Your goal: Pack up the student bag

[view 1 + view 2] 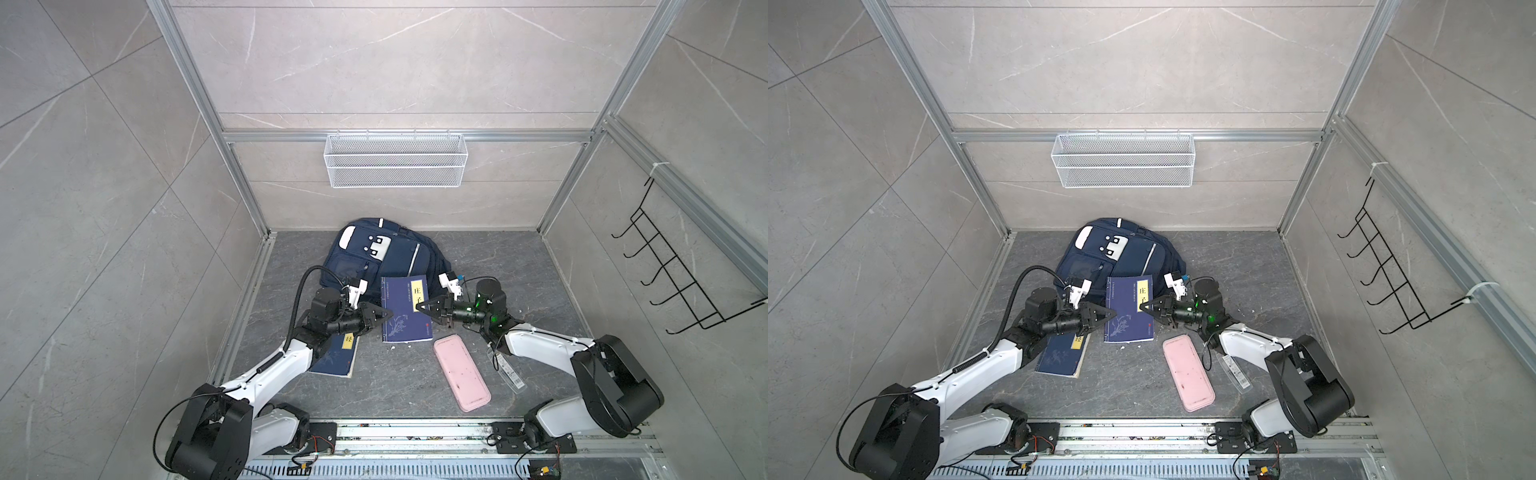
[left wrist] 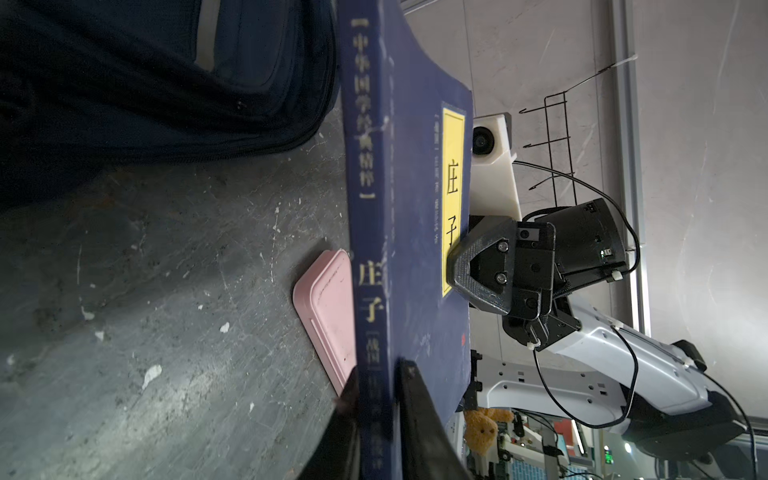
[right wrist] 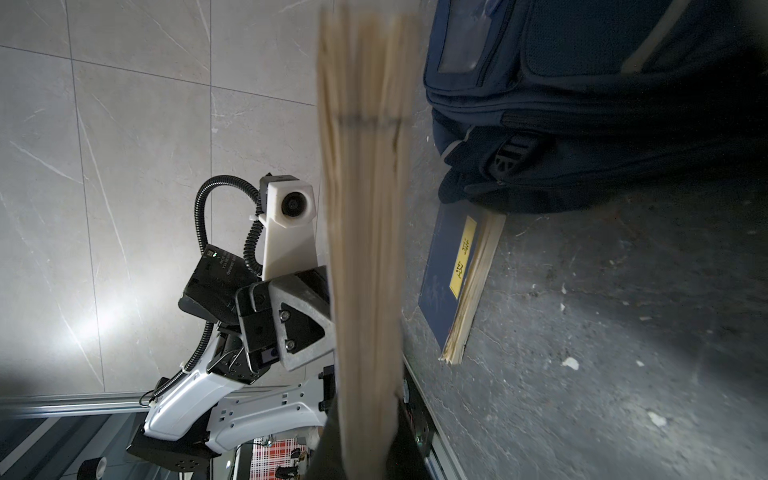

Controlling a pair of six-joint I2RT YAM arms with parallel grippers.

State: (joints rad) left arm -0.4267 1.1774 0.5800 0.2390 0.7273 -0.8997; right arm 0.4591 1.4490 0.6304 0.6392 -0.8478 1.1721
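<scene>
So, the student bag is lying front-up at the far middle of the tabletop, with its far end right at the back wall. It's navy fabric with white patches and a silver stripe down the front. I can't tell whether the main compartment is open.

Right at the bag's near end, a blue book with a yellow title strip is held cover-up between the two arms. In the wrist views it sits clear of the table. Its far edge overlaps the bag's near end in both top views.

The right gripper comes in from the right and is clamped on the page edge, with one finger pressed down on the yellow strip. The left gripper comes in from the left with a finger on each side of the spine edge. Whether it's really squeezing or just sitting loose around the spine, I can't tell.

On the near left, partly under the left arm, a second blue book lies flat on the table, yellow label up. Near and right of the held book, a pink pencil case lies flat. Just right of that is a clear packet with a barcode sticker, partly under the right arm.

A white wire mesh basket hangs on the back wall, and a black hook rack is on the right wall.
</scene>
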